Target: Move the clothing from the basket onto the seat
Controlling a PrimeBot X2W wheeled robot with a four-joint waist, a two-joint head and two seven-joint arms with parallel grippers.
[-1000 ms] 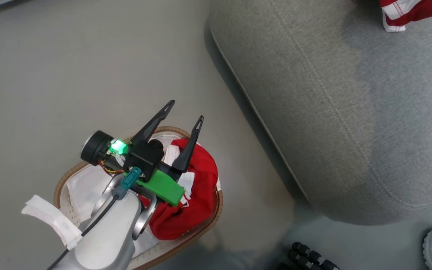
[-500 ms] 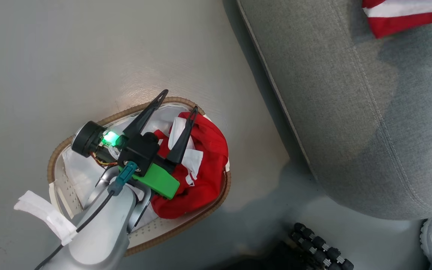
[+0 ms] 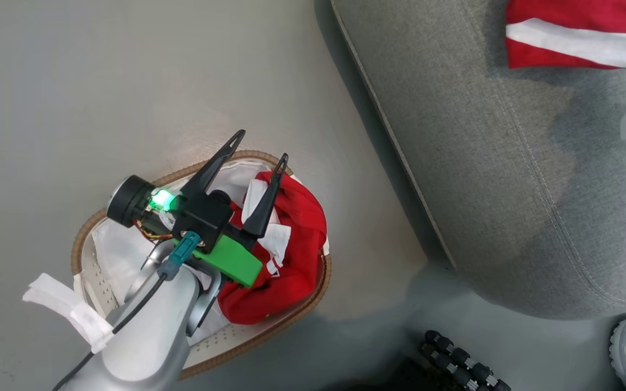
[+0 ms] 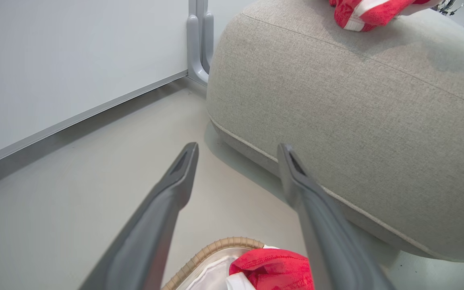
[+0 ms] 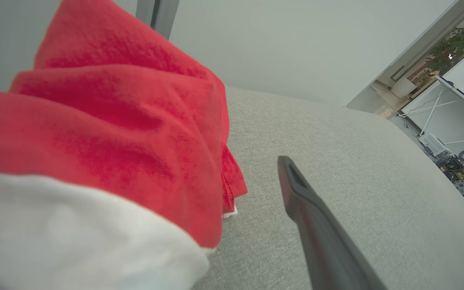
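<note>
Clothing (image 3: 296, 244) sits low in a room with a smooth pale grey floor (image 3: 101, 81) and a white wall panel (image 4: 54, 60). It is crumpled bright red fabric with white panels, filling the right half of the basket (image 3: 302, 317) on the white liner (image 3: 123, 255). A second garment (image 3: 579, 32), red with a broad white band, lies on the grey seat (image 3: 498, 163), well apart. The left gripper (image 3: 262, 144) hovers above the basket, fingers spread, holding nothing. The right gripper (image 5: 238, 161) is beside the second garment; cloth hides one finger, but the gripper is open.
</note>
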